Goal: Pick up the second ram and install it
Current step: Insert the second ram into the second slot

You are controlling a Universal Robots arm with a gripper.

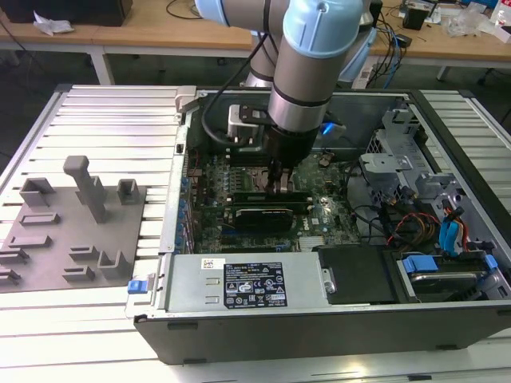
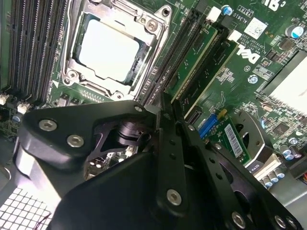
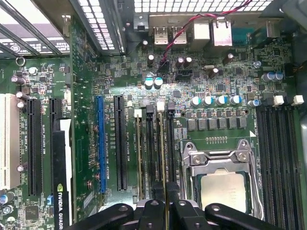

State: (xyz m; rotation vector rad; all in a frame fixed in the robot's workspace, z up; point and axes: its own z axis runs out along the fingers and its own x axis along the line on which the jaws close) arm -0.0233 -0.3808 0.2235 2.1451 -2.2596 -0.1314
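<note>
— A slatted white table (image 1: 104,112) carries an open computer case (image 1: 160,275), with a grey fixture plate (image 1: 72,231) lying well apart from it towards the exterior view's left. Where's the arm?

— Reaching straight down into the case, over the motherboard (image 3: 216,72), just beside the CPU socket (image 3: 223,177).

— And the second ram?

— It's off the plate and down at the board. In the first wrist view the second ram (image 3: 166,153) shows edge-on as a thin line along the second memory slot from the socket. The second wrist view shows the second ram's (image 2: 192,64) green face standing upright in that slot.

— The jaws?

— Drawn nearly together, one finger on each side of the stick's top edge. I'd say they have hold of it.

— Is another stick fitted?

— Yes, the first stick (image 3: 139,153) stands two slots over, with an empty slot between them.

— So which step is this?

— Pick-up looks done; this is the install, at the seating stage. I can't tell whether the stick is fully home or whether the end latches have closed.

— What does seating call for?

— In my judgement, a straight downward press with the stick kept upright and in line with the slot. Any tilt could bind one end.
</note>
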